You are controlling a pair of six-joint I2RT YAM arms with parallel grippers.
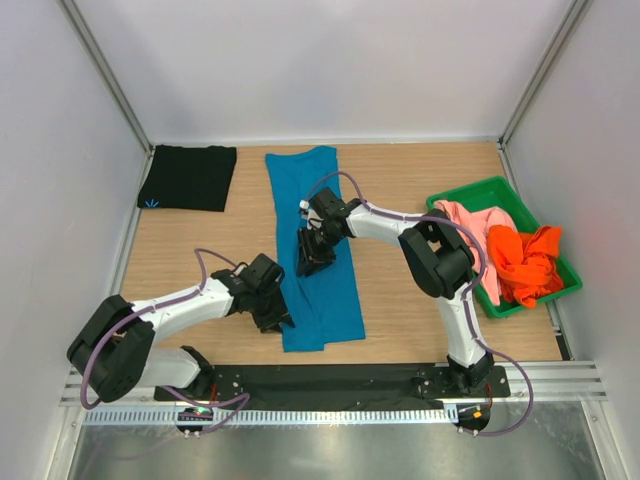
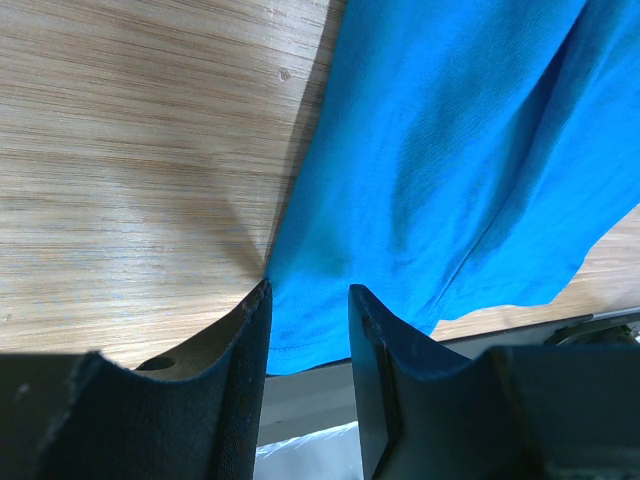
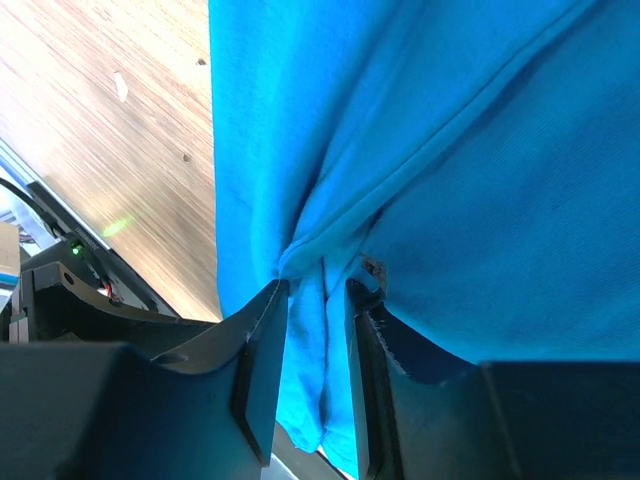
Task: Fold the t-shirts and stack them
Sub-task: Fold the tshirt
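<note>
Teal-blue shirt (image 1: pixel 315 250), item being worked on: spread as a long narrow strip down the middle of the wooden table (image 1: pixel 420 180), near hem close to the arm bases. Nearest, left gripper (image 2: pixel 310 300): part open at the shirt's left edge by the near hem, with only the border of the cloth between the jaws; likely to slip free if pulled sideways or lifted fast. Further up, right gripper (image 3: pixel 318 295): part open over a bunched ridge of the same shirt at about mid-length, several layers gathered; risk of dragging a crease into the fold, or of carrying only the top layer and leaving the lower one behind. Uneven travel of the two grips liable to skew the strip. Off to the right, green tray (image 1: pixel 475 188) holding pink shirt (image 1: pixel 470 222) and orange shirt (image 1: pixel 525 262), both crumpled and not yet folded. Far left corner, black shirt (image 1: pixel 188 178): folded flat, probable base of the stack, a poor seat for a skewed blue fold.
</note>
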